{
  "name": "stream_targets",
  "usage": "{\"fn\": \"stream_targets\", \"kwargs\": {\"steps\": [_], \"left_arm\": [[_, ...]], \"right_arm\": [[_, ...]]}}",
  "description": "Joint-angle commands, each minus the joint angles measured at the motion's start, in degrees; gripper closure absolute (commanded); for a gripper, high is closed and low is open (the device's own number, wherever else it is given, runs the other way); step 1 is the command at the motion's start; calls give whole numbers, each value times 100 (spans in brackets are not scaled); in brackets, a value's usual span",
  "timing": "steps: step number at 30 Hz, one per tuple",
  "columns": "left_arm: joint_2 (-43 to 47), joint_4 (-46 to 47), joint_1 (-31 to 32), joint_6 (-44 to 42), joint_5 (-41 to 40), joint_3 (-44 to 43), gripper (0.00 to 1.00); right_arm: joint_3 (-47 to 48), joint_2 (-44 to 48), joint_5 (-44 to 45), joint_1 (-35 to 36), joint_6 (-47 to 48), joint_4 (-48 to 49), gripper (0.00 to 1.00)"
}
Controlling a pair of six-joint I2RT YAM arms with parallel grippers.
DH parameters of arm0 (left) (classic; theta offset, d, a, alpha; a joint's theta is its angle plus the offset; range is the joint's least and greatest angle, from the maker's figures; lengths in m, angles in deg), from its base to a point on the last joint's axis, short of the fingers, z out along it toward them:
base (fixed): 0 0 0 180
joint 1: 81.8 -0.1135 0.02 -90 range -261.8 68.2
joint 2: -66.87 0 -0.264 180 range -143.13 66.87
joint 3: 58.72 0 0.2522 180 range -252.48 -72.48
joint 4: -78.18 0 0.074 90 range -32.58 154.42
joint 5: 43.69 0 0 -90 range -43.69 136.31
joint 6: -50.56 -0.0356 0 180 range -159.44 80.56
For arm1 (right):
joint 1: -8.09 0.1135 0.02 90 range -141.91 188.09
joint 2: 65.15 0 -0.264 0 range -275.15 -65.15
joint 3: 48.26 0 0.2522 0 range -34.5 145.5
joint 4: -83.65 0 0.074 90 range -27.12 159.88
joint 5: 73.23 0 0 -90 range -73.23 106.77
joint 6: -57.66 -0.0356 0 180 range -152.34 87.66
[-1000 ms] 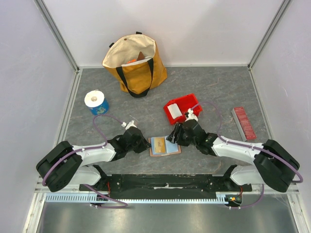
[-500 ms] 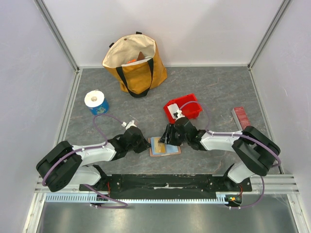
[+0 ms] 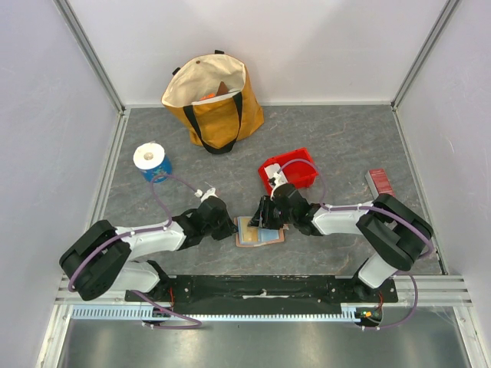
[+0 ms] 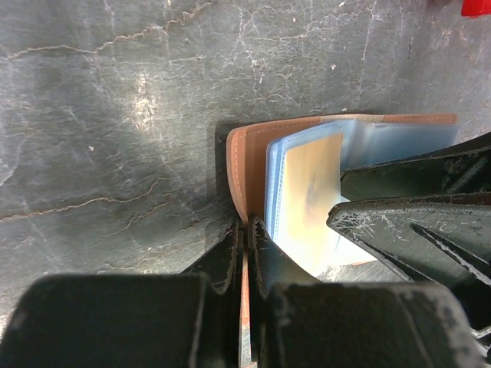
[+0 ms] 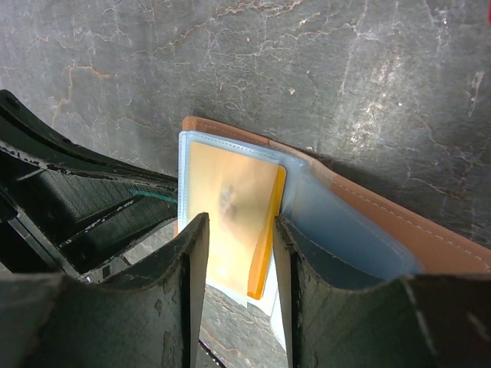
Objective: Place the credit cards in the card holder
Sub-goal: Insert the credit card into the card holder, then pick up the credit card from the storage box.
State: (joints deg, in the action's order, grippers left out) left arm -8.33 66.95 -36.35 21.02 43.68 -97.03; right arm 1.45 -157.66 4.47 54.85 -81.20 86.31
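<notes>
Swung in frm 3 o'clock, right claw (image 3: pixel 265 218) sits part-open astride thin, prob. slick yellowish card (image 5: pixel 230 222) in floppy card holder (image 3: pixel 259 237) at counter (image 3: pixel 330 146) centre, left claw (image 4: pixel 244 253) clamped on its 9 o'clock edge; pinch card's edges.

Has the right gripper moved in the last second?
Yes. The right gripper has shifted leftward in the top view, away from the red bin and over the card holder.
</notes>
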Motion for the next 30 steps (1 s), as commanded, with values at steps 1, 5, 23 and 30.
{"fn": "stream_targets", "kwargs": {"steps": [1, 5, 23, 30], "left_arm": [[-249, -367, 8, -360, -176, -67, 98], [-259, -428, 8, -387, -202, -67, 98], [111, -1000, -36, -1212, -326, -550, 98], [84, -1008, -133, -1511, -150, -735, 98]], "right_arm": [[203, 31, -274, 70, 175, 458, 55], [202, 101, -160, 61, 280, 371, 51], [1669, 1623, 1247, -1432, 2099, -2609, 29], [2802, 358, 475, -2083, 2487, -2970, 27]]}}
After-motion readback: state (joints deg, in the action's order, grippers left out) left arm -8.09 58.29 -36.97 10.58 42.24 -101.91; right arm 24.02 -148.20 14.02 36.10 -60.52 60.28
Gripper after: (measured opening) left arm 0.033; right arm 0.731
